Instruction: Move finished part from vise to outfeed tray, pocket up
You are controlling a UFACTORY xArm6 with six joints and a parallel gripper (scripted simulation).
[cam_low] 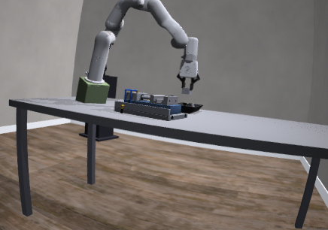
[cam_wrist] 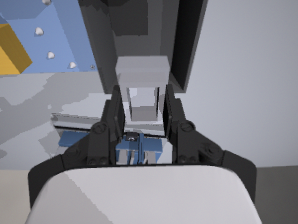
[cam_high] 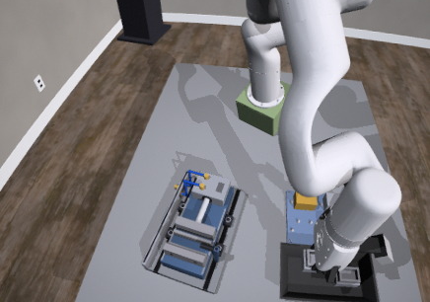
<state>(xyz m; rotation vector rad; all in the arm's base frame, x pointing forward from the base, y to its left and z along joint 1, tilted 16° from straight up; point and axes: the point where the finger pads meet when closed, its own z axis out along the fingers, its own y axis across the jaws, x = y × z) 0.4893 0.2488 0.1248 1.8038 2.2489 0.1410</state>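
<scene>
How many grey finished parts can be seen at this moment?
2. One finished part is clamped in the hand, hanging above the outfeed tray. The arm hides part of the tray, but another can be seen lying in it.
</scene>
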